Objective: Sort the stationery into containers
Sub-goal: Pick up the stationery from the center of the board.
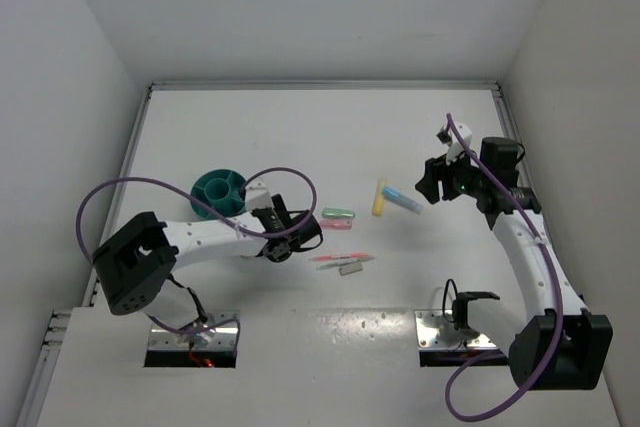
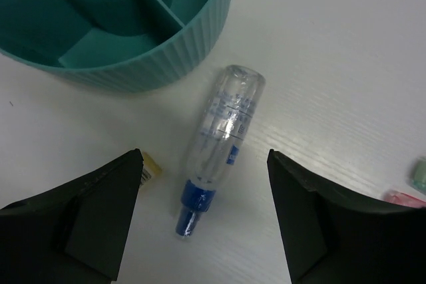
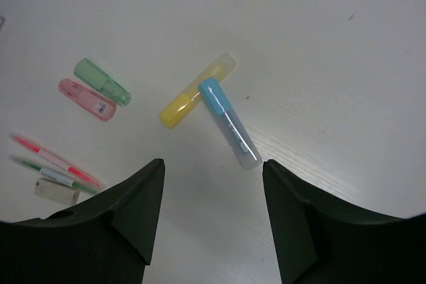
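Note:
The round teal organiser (image 1: 218,192) with inner dividers stands left of centre; its ribbed wall (image 2: 153,64) fills the top of the left wrist view. A clear-blue marker (image 2: 219,144) lies just beside it, between the spread fingers of my open, empty left gripper (image 2: 204,164) (image 1: 290,237). My right gripper (image 1: 432,184) (image 3: 213,171) is open and empty, hovering by a yellow marker (image 3: 193,94) and a light-blue marker (image 3: 229,121) that touch each other. Short green (image 3: 102,81) and pink (image 3: 86,100) pieces lie side by side. A thin red pen (image 3: 56,159) and a beige eraser (image 3: 56,192) lie nearer the front.
A small yellowish labelled piece (image 2: 152,166) peeks out by my left finger. A thin green-tipped pen (image 3: 60,174) lies beside the red pen. White walls enclose the table on the left, back and right. Two metal base plates (image 1: 445,332) sit at the near edge.

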You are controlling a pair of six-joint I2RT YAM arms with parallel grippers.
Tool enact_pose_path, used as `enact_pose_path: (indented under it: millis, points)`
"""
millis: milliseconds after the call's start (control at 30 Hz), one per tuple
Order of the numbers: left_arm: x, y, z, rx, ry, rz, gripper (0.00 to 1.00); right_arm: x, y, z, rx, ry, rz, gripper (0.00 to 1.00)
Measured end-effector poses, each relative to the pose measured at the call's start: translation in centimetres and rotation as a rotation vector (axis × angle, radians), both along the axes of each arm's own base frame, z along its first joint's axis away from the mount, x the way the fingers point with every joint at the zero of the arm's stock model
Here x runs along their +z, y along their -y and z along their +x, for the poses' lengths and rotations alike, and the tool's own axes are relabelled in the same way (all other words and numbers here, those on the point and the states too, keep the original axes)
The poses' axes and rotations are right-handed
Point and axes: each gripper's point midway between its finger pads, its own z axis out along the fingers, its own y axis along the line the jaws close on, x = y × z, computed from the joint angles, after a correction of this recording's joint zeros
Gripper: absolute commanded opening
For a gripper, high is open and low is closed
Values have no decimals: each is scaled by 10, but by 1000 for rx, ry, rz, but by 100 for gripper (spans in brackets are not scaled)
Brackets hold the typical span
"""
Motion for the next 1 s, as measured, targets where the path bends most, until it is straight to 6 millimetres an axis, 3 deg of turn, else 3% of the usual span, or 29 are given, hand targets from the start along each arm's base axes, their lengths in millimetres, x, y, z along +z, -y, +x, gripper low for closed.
enact_pose_path:
  millis: [433,667,1000]
  points:
    - [-25,23,8,-111,-93,-7,81,0,1,0,-5,0,-3,63]
    - [-37,14,1,-129,-130,20,80,0,1,0,-6,-1,-2,63]
    - [-50,12,9,-131,-153,34,69,0,1,0,-6,-2,-1,63]
